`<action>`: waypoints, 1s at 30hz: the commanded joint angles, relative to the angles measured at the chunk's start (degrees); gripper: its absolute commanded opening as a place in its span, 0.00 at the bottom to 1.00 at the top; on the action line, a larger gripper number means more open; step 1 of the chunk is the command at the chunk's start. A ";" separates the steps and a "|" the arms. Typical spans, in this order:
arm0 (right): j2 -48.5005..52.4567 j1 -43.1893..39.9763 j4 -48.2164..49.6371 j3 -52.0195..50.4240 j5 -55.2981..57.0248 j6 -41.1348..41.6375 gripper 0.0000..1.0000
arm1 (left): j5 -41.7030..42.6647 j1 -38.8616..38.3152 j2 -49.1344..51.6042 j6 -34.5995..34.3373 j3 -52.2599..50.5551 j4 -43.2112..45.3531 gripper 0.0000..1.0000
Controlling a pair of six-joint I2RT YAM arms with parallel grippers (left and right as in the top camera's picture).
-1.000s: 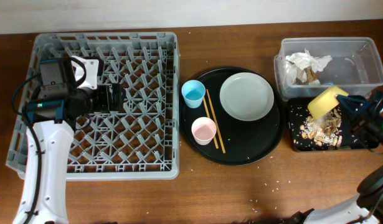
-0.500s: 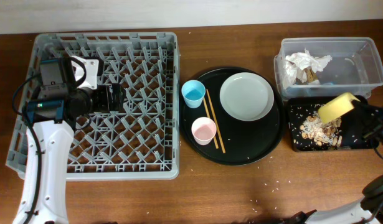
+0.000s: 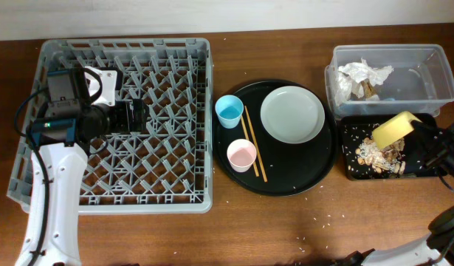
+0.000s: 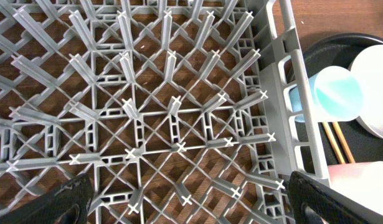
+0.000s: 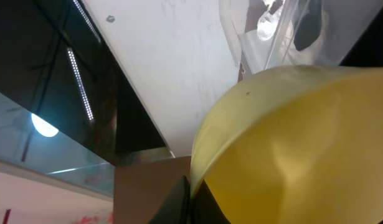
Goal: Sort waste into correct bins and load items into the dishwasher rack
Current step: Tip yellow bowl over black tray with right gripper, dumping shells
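Observation:
My right gripper (image 3: 418, 129) is shut on the rim of the yellow bowl (image 3: 393, 130) and holds it tipped over the shallow black tray (image 3: 348, 171), where beige-brown food scraps (image 3: 379, 155) lie. The bowl fills the lower right of the right wrist view (image 5: 297, 143). The clear tub (image 3: 426, 55) behind holds white napkins (image 3: 363, 76). My left gripper (image 3: 136, 116) is open over the grey dishwasher rack (image 3: 123, 199), with its pegs below it in the left wrist view (image 4: 172, 118). The white plate (image 3: 292, 114), light-blue cup (image 3: 229, 111), pink cup (image 3: 241, 155) and chopsticks (image 3: 252, 148) rest on the round black tray (image 3: 315, 177).
Small crumbs are scattered on the wooden table (image 3: 322, 222) in front of the round tray. The table's far edge meets a white wall at the top.
The yellow bowl in my right gripper has shifted right and changed its tilt over the black tray, then come slightly back left. More scraps lie in the tray. The left arm has not moved.

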 commanded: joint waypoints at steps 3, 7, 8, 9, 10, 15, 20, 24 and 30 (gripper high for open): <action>0.35 -0.20 -0.81 -0.15 -2.01 -1.20 0.04 | 0.66 0.24 0.33 -0.11 0.66 -0.07 0.99; 0.33 0.28 -1.55 -0.15 -1.38 -6.03 0.04 | 0.66 0.24 0.33 -0.11 0.66 -0.07 0.99; 0.33 0.28 -1.57 -0.15 -1.25 -6.03 0.04 | 0.63 0.26 0.33 -0.11 0.66 -0.07 0.99; 0.33 0.28 -2.25 -0.15 -2.01 -6.03 0.04 | 0.63 0.26 0.33 -0.11 0.66 -0.07 0.99; 0.31 0.28 -3.10 -0.15 -2.01 -6.08 0.04 | 0.63 0.24 0.33 -0.11 0.66 -0.07 0.99; 0.33 0.22 -2.47 -0.15 -2.01 -7.08 0.04 | 0.66 0.24 0.33 -0.11 0.66 -0.07 0.99; 0.20 0.44 -3.39 -0.15 -2.01 -11.54 0.04 | 0.66 0.24 0.33 -0.11 0.66 -0.07 0.99; -1.36 0.44 -6.29 -0.13 -1.99 -17.70 0.04 | 0.66 0.26 0.33 -0.11 0.66 -0.07 0.99; -8.68 0.44 -6.21 -0.07 2.21 -18.91 0.04 | 0.66 0.24 0.33 -0.11 0.66 -0.07 0.99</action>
